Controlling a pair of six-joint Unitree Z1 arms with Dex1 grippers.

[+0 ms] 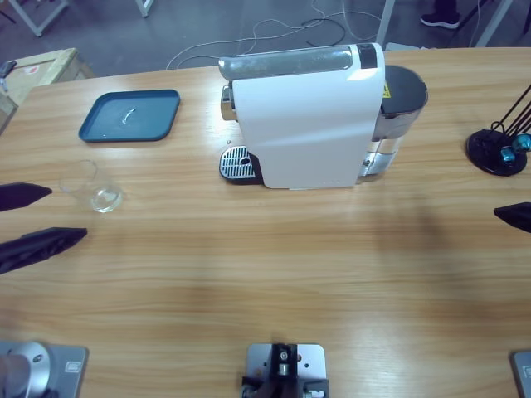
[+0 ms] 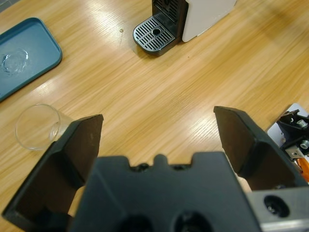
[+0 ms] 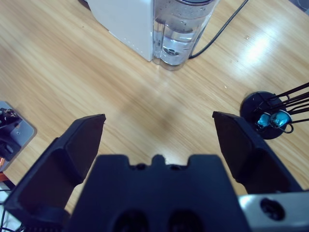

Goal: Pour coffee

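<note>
Glass (image 1: 93,187): we see it clear, upright, apparently without coffee, on the table (image 1: 265,274) near the blue tray (image 1: 130,115).
Left gripper (image 2: 158,126): spread wide, holding nothing, beside the glass.
Right gripper (image 3: 159,129): released, near the coffee machine (image 1: 311,116).

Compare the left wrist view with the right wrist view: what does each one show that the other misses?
Only the left wrist view shows the clear glass standing empty on the table beside the open left gripper, the blue tray, and the machine's drip grate. Only the right wrist view shows the water tank at the machine's back, the black cable, and the black capsule stand holding blue capsules, beyond the open right gripper. Both share the white coffee machine and the wooden table. No coffee is visible in either.
</note>
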